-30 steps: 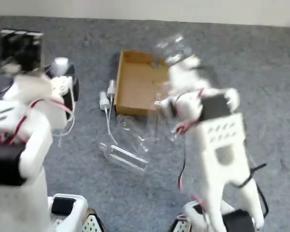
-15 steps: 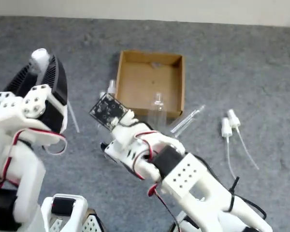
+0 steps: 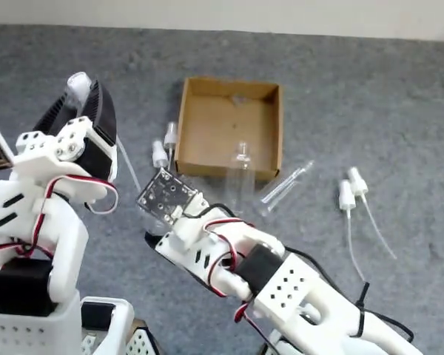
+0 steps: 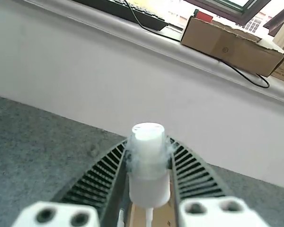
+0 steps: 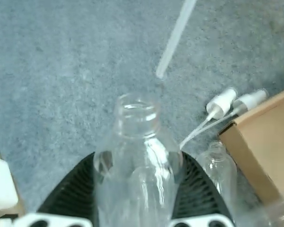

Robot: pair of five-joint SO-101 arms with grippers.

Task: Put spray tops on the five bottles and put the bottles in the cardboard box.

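We see the left gripper [image 4: 149, 150] raised above the table's left side, its jaws closed around a white spray top [image 4: 148, 182] with the cap upward. The top's thin tube [image 3: 127, 166] hangs down from it.

The right gripper [image 5: 138, 165] is stretched low across the table toward the left arm. Its jaws are clamped on a clear bottle [image 5: 135, 118], whose open neck points outward. The tube's end lies near the bottle's mouth but apart from it.

Two loose spray tops [image 5: 221, 104] lie beside the left wall of the cardboard box [image 3: 181, 126]. A second bottle [image 5: 217, 165] sits just beside the box's corner. An upright bottle [image 3: 240, 174] stands against the box's near wall, with a lying bottle [image 3: 285, 185] next to it. A pair of spray tops [image 3: 348, 192] rests well apart to the right on the grey carpet [image 3: 399, 96].
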